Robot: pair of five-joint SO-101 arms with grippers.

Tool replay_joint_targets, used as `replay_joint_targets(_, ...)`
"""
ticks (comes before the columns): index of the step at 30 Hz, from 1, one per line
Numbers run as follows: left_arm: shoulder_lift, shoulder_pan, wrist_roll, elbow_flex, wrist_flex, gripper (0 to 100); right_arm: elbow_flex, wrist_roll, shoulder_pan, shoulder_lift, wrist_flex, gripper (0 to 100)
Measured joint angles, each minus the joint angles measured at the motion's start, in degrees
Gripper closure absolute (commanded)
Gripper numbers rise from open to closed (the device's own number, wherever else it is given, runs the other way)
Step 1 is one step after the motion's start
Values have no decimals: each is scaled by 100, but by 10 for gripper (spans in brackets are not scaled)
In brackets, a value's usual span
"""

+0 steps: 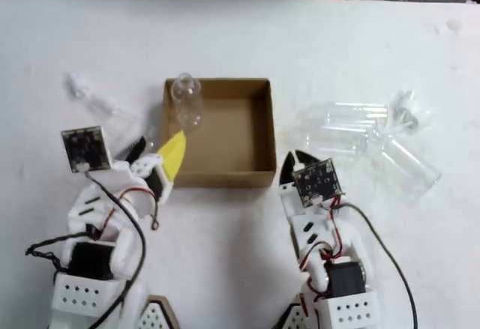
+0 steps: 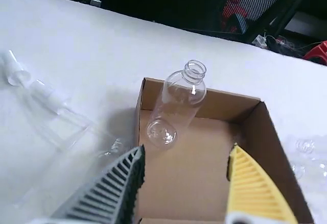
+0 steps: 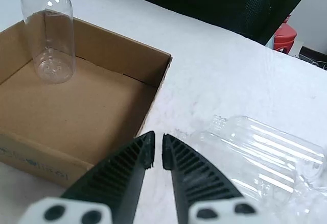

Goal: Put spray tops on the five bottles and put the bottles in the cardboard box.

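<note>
Both fingers of the left claw point(image 1: 154, 153) are standing spread, released, at the 7 o'clock corner of the cardboard box point(image 1: 225, 175). The right claw point(image 1: 289, 165) is sitting slightly open and empty at the 5 o'clock corner. One capless bottle point(image 1: 186, 100) is standing inside at 11 o'clock. Other bottles point(image 1: 367, 130) are lying on the surface point(image 1: 225, 37) at 3 o'clock, spray tops point(image 1: 90, 97) at 9.

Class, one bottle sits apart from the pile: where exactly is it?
In the high view the bottle stands in the cardboard box, in its far corner on the left arm's side, just beyond the open left gripper.
</note>
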Motion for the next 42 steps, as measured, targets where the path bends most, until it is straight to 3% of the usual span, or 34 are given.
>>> replay_joint_targets(3,9,26,-316,53,0,759,0,-404,-105,0,18,951)
replay_joint_targets(10,9,18,-334,53,0,759,9,-484,-167,167,18,856)
replay_joint_targets(22,9,18,-360,53,0,760,18,-484,-176,343,18,858)
replay_joint_targets(26,9,-53,-782,53,-53,789,18,-484,-176,343,18,854)
replay_joint_targets(33,9,-941,-1160,-580,123,804,18,-484,-176,343,44,854)
replay_joint_targets(42,9,-941,-1846,-1011,554,804,18,-484,-18,343,105,854)
